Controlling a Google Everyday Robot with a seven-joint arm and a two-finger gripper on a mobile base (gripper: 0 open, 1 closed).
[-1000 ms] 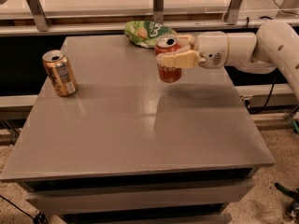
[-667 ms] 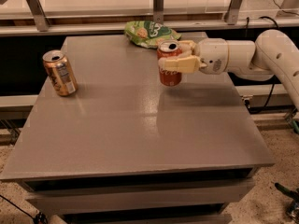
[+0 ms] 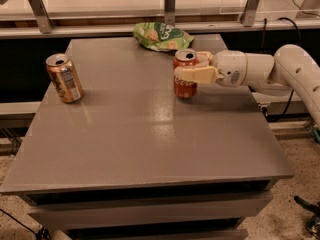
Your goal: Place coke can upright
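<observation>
At the near edge stood one grey table (image 3: 150, 144), its front half bare; further back and to the left stood one gold-orange can (image 3: 64, 78), upright, with nothing touching it; level with it, right of centre and well apart from it, was the one red coke can (image 3: 185, 88), upright with its silver top showing; whether its base met the table or hung just above it could not be told; the robot's gripper (image 3: 189, 68) reached in from the right on a white arm and was opening around the can's upper half, one pale finger crossing its front; by my judgement the can would be light, thin-walled and smooth, so it could dent or slip under a hard squeeze, and the middle of its side wall was the safest hold; beyond it, at the far edge, lay one crumpled green snack bag (image 3: 162, 35); in all, two cans, one bag, one gripper.
</observation>
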